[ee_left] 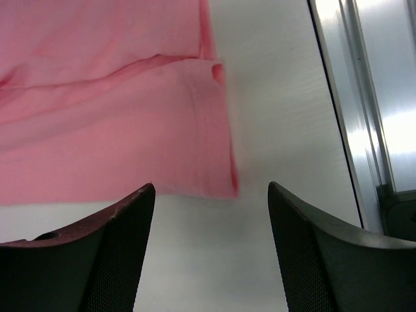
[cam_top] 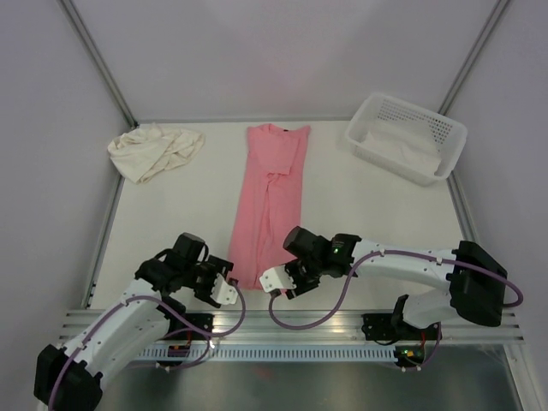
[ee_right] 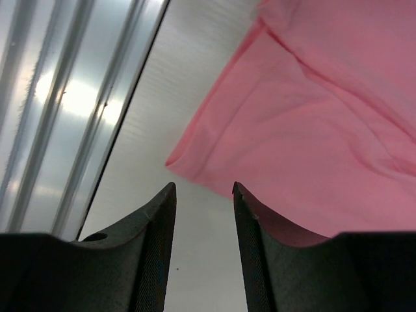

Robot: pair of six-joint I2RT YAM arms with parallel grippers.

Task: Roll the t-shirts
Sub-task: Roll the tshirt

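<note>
While the left pincer [ee_left: 210, 188] and right pincer [ee_right: 203, 187] gape empty at its hem, the salmon t-shirt [cam_top: 270, 197] lies folded lengthwise.

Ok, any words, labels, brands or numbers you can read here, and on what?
None can be read. The pink tee, cream tee and basket show no print. A dark spot at the pink tee's collar may be a tag, too small to tell.

Narrow folded pink t-shirt [cam_top: 270, 201] mid-table, crumpled cream t-shirt [cam_top: 154, 151] far left, white basket [cam_top: 390, 161] far right
</note>
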